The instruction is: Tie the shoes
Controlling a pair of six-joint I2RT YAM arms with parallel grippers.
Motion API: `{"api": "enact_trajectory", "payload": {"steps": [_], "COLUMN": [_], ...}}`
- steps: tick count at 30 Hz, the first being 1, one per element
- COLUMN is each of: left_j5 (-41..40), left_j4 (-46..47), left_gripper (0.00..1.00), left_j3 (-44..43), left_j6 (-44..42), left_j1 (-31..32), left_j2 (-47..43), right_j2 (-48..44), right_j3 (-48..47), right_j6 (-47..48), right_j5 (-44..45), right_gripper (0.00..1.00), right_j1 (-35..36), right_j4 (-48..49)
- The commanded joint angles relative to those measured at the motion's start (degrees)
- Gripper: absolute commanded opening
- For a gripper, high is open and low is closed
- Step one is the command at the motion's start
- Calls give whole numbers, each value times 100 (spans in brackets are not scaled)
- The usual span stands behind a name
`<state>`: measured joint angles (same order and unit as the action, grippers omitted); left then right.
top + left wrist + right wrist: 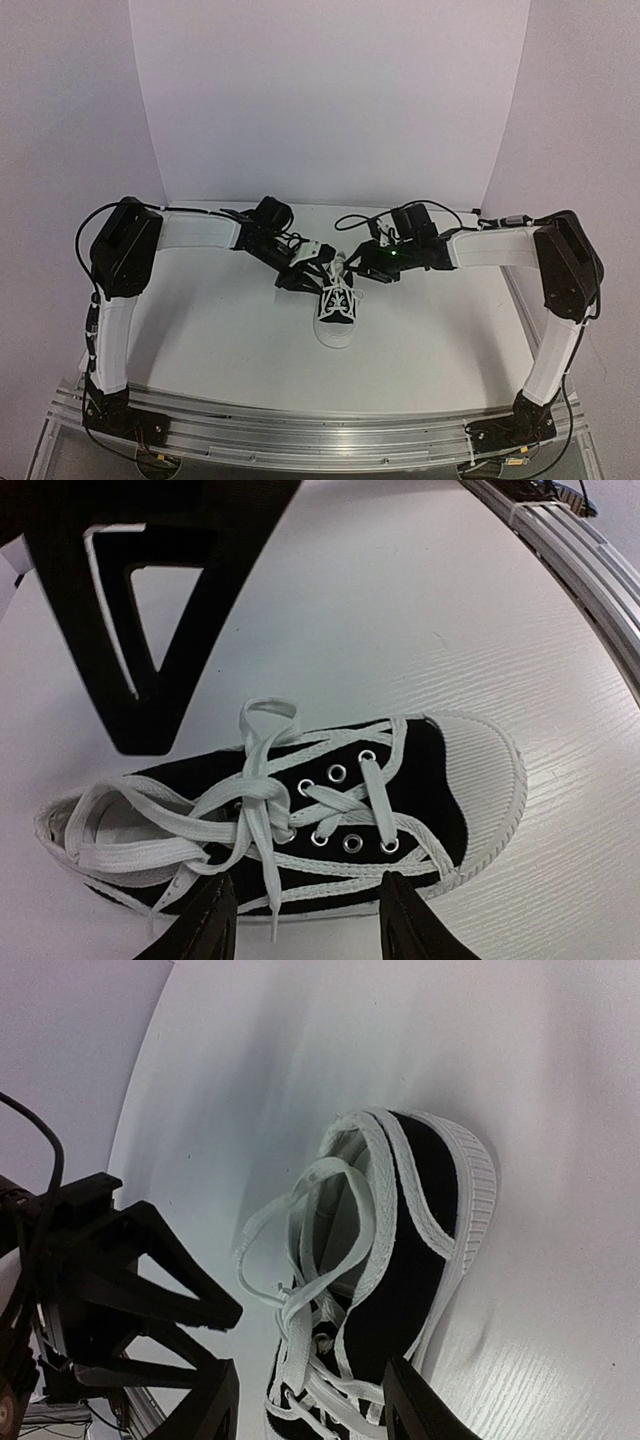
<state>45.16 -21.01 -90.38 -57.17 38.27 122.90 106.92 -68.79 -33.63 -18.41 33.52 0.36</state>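
Sneaker, small black canvas with white rubber toe cap and sole [338,312], sat flat on the white counter [220,330], toe toward the arm bases and heel away from them. Long white laces [255,800] crossed loosely over the sneaker's tongue. One slack loop [268,712] stuck out past the sneaker's edge. The knot looked loose.

Left end effector [305,920] hovered just above the sneaker's left side, fingers [205,925] spread, nothing held. Right end effector [312,1405] hovered near the sneaker's heel end, also spread and empty. The two were close together over the sneaker's collar, not touching.

Step in hand, my read: grabbing lace strands to tighten the bow; it already looked loosely formed.

Doing it well probably means:
- each end effector takes one strand only, away from the crossing, so the pinch doesn't trap two layers
- come down onto lace lying clear of the sneaker's canvas, not onto the eyelets
- pull outward and level on both sides together, so the light sneaker doesn't slide or tip

Main risks: the flat lace slipping out, and the end effectors bumping each other.
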Motion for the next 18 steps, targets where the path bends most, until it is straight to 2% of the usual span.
{"api": "enact_trajectory", "payload": {"steps": [1,3,7,10,12,17,18], "left_j5": [-293,-294,-290,-372,-389,-484,-508], "left_j4": [58,-100,-81,-4,3,-187,-270], "left_gripper": [33,30,35,34,28,2,0], "left_j3": [-303,-361,-325,-495,-578,-605,-617], "left_j6": [249,235,214,410,467,409,382], "left_j1": [-39,-36,12,34,40,49,49], "left_j2": [340,394,489,627,681,676,653], "right_j2": [-362,-400,-387,-374,-393,-458,-467], "right_j3": [65,95,128,119,138,256,270], "right_j6": [12,26,28,26,38,7,-2], "right_j5": [60,73,79,36,29,51,53], "right_gripper": [50,50,50,50,50,50,50], "right_j1": [14,14,14,14,14,14,14], "right_j4": [122,121,131,131,123,131,131]}}
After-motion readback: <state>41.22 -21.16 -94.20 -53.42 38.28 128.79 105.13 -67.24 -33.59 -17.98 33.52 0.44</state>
